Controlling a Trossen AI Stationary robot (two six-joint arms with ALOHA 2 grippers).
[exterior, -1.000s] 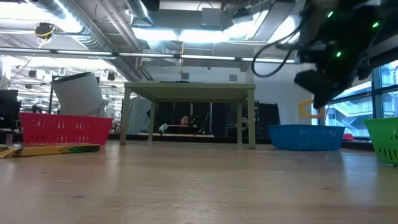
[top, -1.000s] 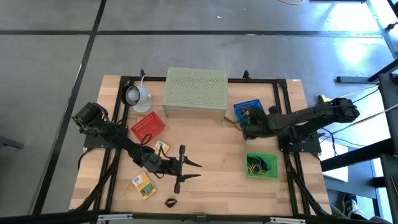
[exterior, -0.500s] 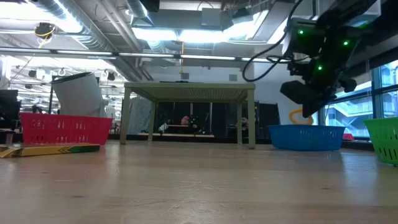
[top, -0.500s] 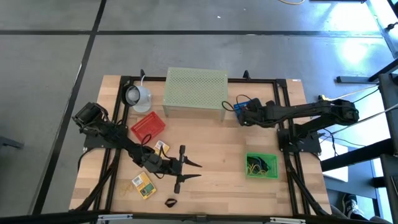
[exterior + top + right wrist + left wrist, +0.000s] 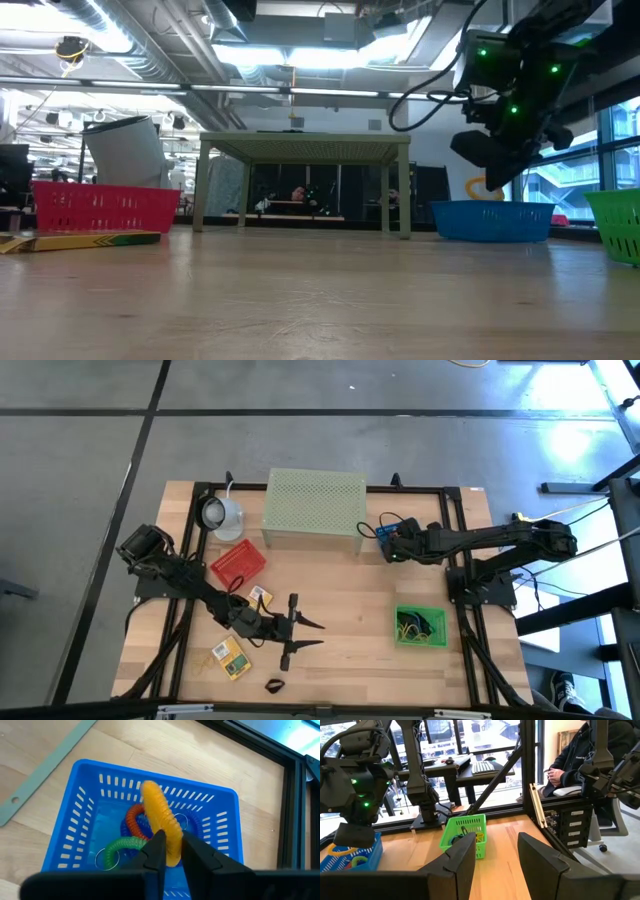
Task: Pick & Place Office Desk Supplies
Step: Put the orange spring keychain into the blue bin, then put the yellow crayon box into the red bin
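My right gripper [image 5: 170,849] hangs above the blue basket [image 5: 100,820] at the table's far right and is shut on a yellow coiled loop [image 5: 160,812]. Red, green and blue loops [image 5: 132,827] lie in that basket. In the low view the yellow loop [image 5: 486,184] shows under the gripper, above the basket's rim [image 5: 490,212]. My left gripper [image 5: 300,632] is held high near the table's front middle, open, touching nothing. Yellow packets [image 5: 230,656] and a black clip [image 5: 275,685] lie near it. My right gripper pinches the yellow coiled loop between its two fingers at the loop's lower stretch [image 5: 172,840], coming from above and pointing down. The loop is lifted clear over the blue basket, and its free arc [image 5: 150,792] curves away from the fingers.
The pale green perforated stand [image 5: 313,508] stands at the far middle, close beside the blue basket. A red basket [image 5: 238,563] and a white object [image 5: 220,513] are at the far left, a green basket [image 5: 420,625] with items at the near right. A person sits beyond the table [image 5: 580,750].
My right gripper, shut on the yellow loop, has moved toward the table's far edge and a little left, from over the blue basket's near side to over its middle, and has then kept still. The left arm has not moved.
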